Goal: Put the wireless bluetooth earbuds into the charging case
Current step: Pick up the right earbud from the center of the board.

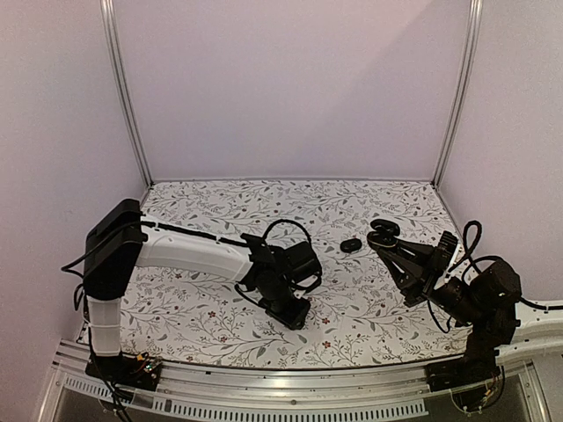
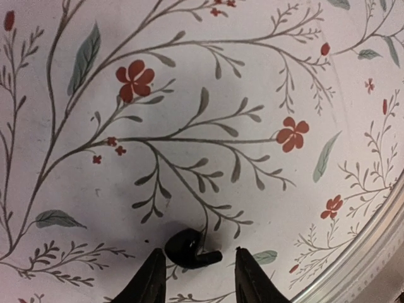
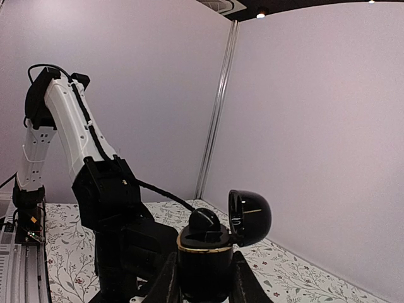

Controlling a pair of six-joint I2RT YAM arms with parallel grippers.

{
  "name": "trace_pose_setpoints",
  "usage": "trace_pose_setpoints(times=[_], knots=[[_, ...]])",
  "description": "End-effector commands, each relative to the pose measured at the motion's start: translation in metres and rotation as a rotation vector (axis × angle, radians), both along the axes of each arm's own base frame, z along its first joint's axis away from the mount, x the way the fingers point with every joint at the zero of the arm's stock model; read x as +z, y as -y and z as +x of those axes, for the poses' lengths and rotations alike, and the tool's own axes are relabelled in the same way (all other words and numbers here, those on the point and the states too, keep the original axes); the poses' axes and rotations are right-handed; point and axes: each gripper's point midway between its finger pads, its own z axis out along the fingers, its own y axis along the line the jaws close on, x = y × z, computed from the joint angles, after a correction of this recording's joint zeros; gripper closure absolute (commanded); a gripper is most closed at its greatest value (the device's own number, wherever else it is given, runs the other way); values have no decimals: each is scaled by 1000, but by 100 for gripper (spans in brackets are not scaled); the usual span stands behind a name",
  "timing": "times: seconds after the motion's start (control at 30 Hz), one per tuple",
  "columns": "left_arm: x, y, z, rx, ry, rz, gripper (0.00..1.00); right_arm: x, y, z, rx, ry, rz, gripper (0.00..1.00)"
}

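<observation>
The left end effector [image 2: 197,278] stood partly open, straddling an earbud [image 2: 189,249] on the worktop [image 2: 265,82]. The right end effector [image 3: 203,283] clamped the lid-open charging case [image 3: 203,252].

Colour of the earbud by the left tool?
Black earbud, glossy; left wrist view shows it best.

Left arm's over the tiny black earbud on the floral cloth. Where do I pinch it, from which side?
Straight down from above, pinching the rounded bulb of the tiny black plastic earbud. It lies flat within the open left gripper, stem pointing at one finger, so turning the wrist would probably help.
</observation>
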Motion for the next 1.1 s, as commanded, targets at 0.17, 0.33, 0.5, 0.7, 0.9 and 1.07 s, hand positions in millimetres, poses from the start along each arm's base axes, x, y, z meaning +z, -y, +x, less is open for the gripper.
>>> trace_pose_setpoints(times=[0.17,0.33,0.5,0.7,0.9,1.07], knots=[[-5,17,-2,-47,-10,-16,66,2,2,-2,1,7,8,100],[-6,21,-3,-64,-9,-18,67,2,2,-2,2,8,6,100],[-6,14,0,-76,15,16,71,2,2,-3,2,8,8,100],[-5,11,7,-115,53,58,71,2,2,-3,5,8,8,100],[-6,17,8,-143,52,74,71,2,2,-2,1,7,6,100],[-12,12,7,-155,50,120,72,2,2,-2,1,7,5,100]])
